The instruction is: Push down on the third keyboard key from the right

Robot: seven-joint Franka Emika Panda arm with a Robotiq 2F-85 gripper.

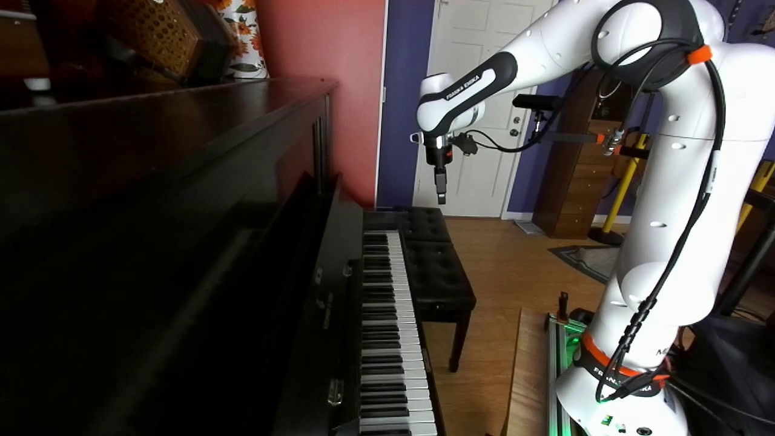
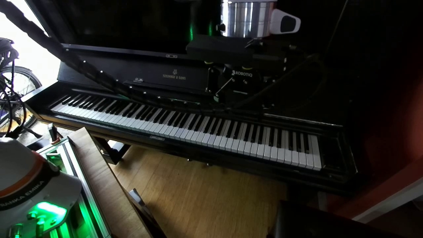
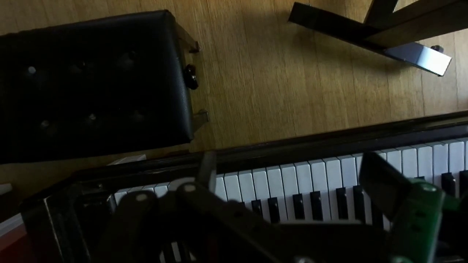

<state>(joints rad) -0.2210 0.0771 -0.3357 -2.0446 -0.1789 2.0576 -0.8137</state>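
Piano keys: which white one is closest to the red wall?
The white key at the right end of the keyboard in an exterior view: no other key lies between it and the red wall.

Arm (image 1: 678,181): FRANKA EMIKA; gripper (image 1: 441,198): ROBOTIQ; piano (image 2: 185,85): STEINWAY

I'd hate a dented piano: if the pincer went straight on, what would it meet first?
Pointing down, the pincer would probably meet the piano's front ledge, just short of the keys; depth is unclear, so possibly the floor instead.
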